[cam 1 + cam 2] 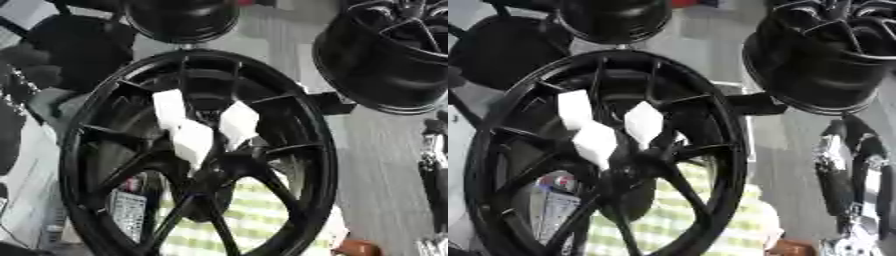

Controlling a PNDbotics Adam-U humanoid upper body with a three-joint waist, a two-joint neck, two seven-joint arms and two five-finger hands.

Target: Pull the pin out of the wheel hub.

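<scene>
**A:** What crowds your work?

**B:** The big black spoked alloy wheel [302, 150] lies flat and fills the middle of your view. A second black wheel [181, 20] sits just behind its top edge. A third black wheel barrel [815, 65] hangs at your upper right, close to the rim. Through the spokes you see a green-and-white checked cloth [249, 220] and a grey flat device with rows of buttons [129, 212]. A small orange-brown thing [359, 248] shows at the bottom edge.

**A:** And the pins?

**B:** Three white blocky pins [192, 142] cluster at the hub, just above the point where the spokes meet. Two of them are touching and the third is just beside them. Each has its long axis roughly up and down in your view, leaning in towards the hub (the lower ends look narrower).

**A:** Any writing?

**B:** None that I can read.

**A:** My hands?

**B:** Your black-and-silver right arm [846, 170] rises along the right edge, apart from the wheel. I cannot tell whether the right hand is open or closed, and nothing shows it holding anything. Your left hand shows only at the left edge of the left eye view.
</scene>
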